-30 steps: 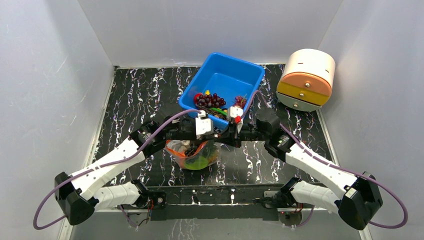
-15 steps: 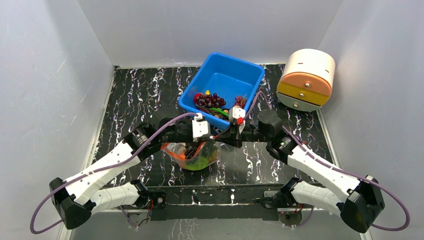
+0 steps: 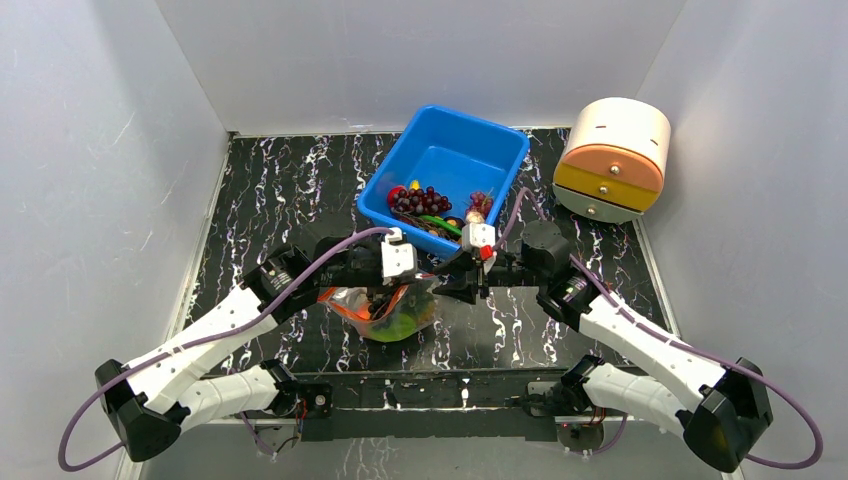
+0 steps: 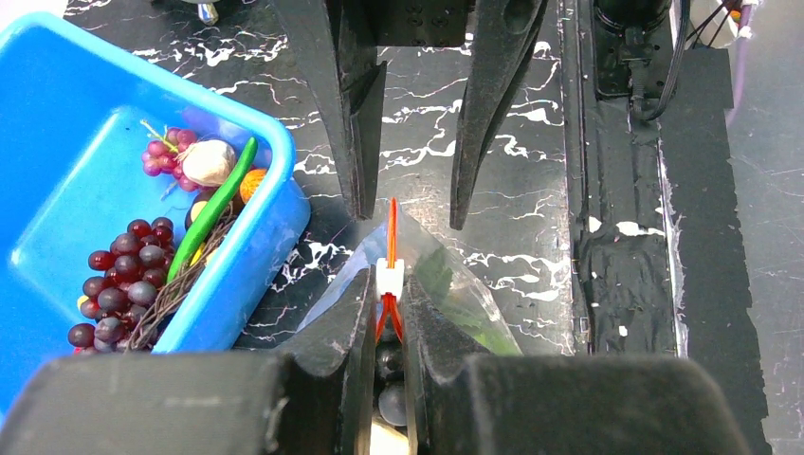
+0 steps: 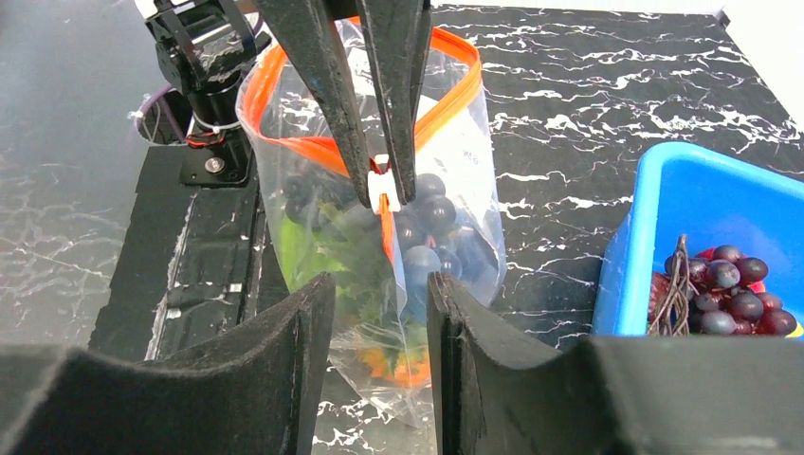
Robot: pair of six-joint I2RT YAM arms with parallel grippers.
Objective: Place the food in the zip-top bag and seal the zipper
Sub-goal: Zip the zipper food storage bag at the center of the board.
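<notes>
The clear zip-top bag (image 5: 455, 161) stands on the table below both grippers, and it also shows in the top view (image 3: 392, 312). It holds dark grapes (image 5: 427, 218), green leaves and something orange. My left gripper (image 4: 389, 284) is shut on the white slider (image 4: 389, 276) of the orange-red zipper (image 4: 392, 226). In the right wrist view the left gripper (image 5: 382, 194) pinches that slider, and the mouth behind it gapes. My right gripper (image 5: 379, 284) is open, its fingers apart just in front of the bag's right end, touching nothing.
A blue bin (image 3: 500, 135) stands behind the bag with purple grape bunches (image 3: 420, 200), a green pod and small pieces in its near corner. A round cream and orange drawer unit (image 3: 612, 158) sits at the back right. White walls close in the black marbled table.
The two grippers are still close together. The left gripper has shifted a little left along the bag mouth, and the right gripper has opened in place.
</notes>
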